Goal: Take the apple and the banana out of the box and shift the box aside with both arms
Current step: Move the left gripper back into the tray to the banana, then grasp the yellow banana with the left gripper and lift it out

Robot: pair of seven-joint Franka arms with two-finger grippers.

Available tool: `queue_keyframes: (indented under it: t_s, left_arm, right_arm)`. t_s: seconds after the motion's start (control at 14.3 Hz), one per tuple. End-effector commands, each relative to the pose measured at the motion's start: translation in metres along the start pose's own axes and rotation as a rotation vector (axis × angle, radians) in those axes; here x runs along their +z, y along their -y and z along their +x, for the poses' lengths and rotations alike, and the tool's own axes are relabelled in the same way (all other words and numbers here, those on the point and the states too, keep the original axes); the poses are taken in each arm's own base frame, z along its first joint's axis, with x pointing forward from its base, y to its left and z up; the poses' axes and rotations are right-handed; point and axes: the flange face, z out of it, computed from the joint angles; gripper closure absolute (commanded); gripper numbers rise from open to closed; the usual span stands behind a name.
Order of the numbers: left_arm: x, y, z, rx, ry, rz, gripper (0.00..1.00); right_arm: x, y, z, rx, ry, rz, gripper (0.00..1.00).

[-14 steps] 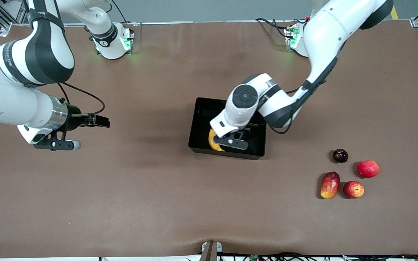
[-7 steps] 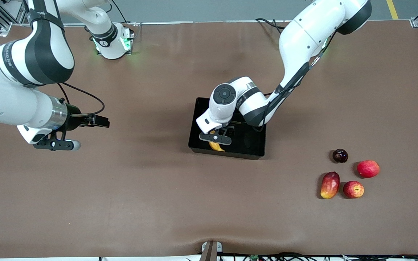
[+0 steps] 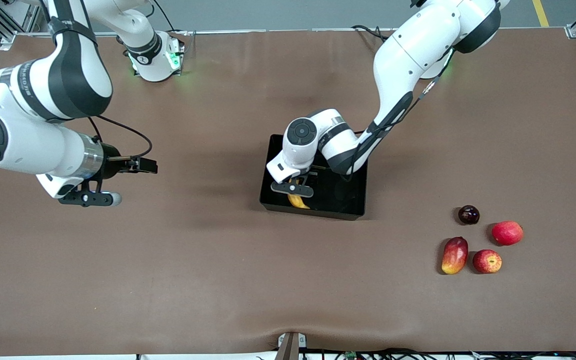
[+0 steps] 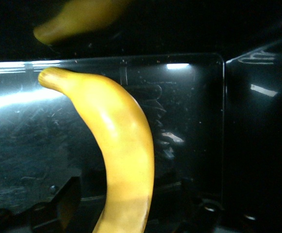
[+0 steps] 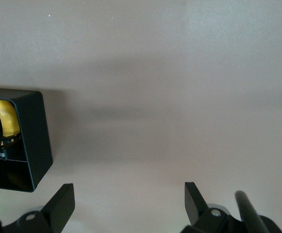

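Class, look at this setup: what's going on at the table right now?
The left gripper is down in the black box with its fingers either side of the banana. The apple already lies out on the table among other fruit. The right gripper waits open above bare table.

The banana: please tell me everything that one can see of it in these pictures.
The banana is long, curved and plain yellow, smooth-skinned, with one tapered tip showing. It lies on the glossy floor of the black box, at the end toward the right arm, and the wall mirrors its tip. The left gripper is down in the box right over it, its jaws on either side of the fruit; whether they press it cannot be told. In the front view only the banana's nearer end shows.
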Motion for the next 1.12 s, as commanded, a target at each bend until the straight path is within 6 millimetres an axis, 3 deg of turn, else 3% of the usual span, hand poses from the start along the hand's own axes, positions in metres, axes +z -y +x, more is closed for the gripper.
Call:
queue_keyframes:
  t_s: [0.0, 0.21, 0.49, 0.84, 1.05]
  left_arm:
    - [0.001, 0.0, 0.001, -0.001, -0.021, 0.015, 1.0]
    - [-0.013, 0.003, 0.004, -0.002, -0.018, 0.043, 1.0]
    - [-0.057, 0.003, 0.01, -0.001, -0.048, 0.065, 1.0]
    - [-0.13, 0.015, 0.018, 0.034, -0.095, 0.112, 1.0]
    - [-0.167, 0.039, 0.03, 0.037, -0.115, 0.13, 1.0]
  right_arm:
    - [0.006, 0.008, -0.001, 0.01, 0.01, 0.005, 0.0]
    - [0.016, 0.023, -0.006, 0.088, 0.022, -0.004, 0.0]
    - [0.028, 0.036, -0.007, 0.095, 0.039, -0.019, 0.0]
    - [0.038, 0.036, -0.01, 0.096, 0.058, -0.025, 0.0]
    - [0.056, 0.065, -0.018, 0.162, 0.045, -0.04, 0.0]
